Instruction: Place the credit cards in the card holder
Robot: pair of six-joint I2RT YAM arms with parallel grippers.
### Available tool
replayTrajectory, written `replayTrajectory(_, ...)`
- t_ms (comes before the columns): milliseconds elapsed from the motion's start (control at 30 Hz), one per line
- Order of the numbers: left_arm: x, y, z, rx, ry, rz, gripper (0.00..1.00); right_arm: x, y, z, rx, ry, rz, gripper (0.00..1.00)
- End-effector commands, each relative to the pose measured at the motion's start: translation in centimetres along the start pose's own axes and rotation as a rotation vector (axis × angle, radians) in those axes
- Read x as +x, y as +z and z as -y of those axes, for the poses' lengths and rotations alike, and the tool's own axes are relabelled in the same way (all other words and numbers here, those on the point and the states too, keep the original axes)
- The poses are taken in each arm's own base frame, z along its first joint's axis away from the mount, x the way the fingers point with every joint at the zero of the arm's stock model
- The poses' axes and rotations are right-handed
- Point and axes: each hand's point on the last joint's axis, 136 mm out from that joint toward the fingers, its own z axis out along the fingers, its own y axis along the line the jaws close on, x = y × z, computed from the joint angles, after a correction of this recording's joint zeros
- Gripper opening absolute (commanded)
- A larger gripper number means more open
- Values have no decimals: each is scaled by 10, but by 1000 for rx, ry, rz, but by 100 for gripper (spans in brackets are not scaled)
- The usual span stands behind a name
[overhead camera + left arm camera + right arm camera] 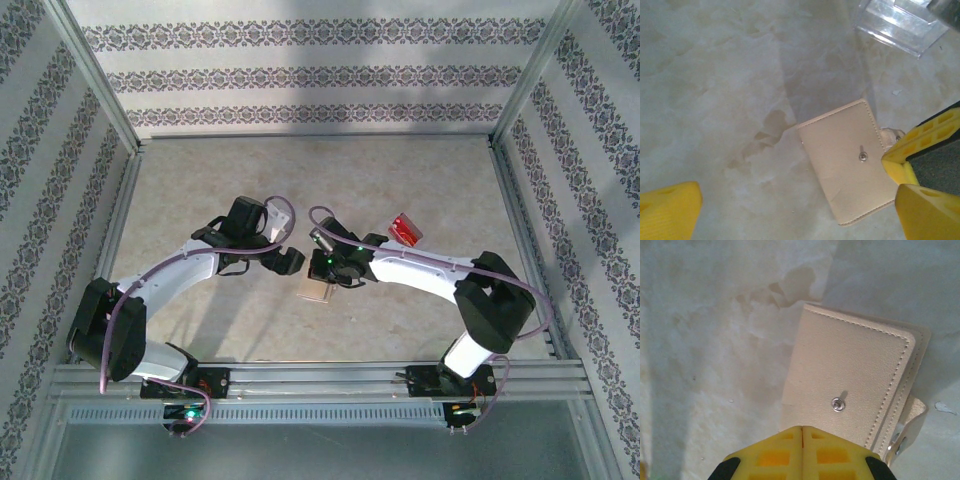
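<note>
Spreading my left pincer (pixel 796 217) wide and gripping nothing, I am hovering it over the worktop (pixel 715 75), its yellow fingers (pixel 667 210) flanking the card holder (pixel 847 160). That tan holder is lying flat and folded shut between my two pincers, snap stud (pixel 838 404) facing up, its tab hanging loose at one edge. My right pincer (pixel 802 437) is clenching tight at the holder's rim — whether it is pinching it, I cannot tell. Farther right, a red credit card (pixel 403 227) is resting on a clear stand (pixel 900 25) — well apart from the holder.
</note>
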Motion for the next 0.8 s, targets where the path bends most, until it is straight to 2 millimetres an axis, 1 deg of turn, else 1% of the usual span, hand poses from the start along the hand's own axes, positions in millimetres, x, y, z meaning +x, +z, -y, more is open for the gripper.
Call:
replayTrajectory(0,-3,-7,-7,-39,67,-14,100,1,-1,7,10,15,-14,1)
replayTrajectory(133,-2,-7,-5,-28,102,-10,100,4,-4,30,45,44,-5,1)
replayTrajectory(233,-1,-8,-4,-42,129,-23,100,6,-11,41,50,67,13,1)
replayTrajectory(300,1,-6,0,-37,156,-34,100,6,-16,49,58,73,29,1)
replayTrajectory(400,7,-1,5,-24,178,-52,100,7,-16,66,75,102,23,1)
replayTrajectory(567,15,7,7,-46,183,-109,100,9,-17,79,81,122,36,1)
replayTrajectory(767,12,15,19,-60,233,-141,100,13,-7,87,81,145,14,1)
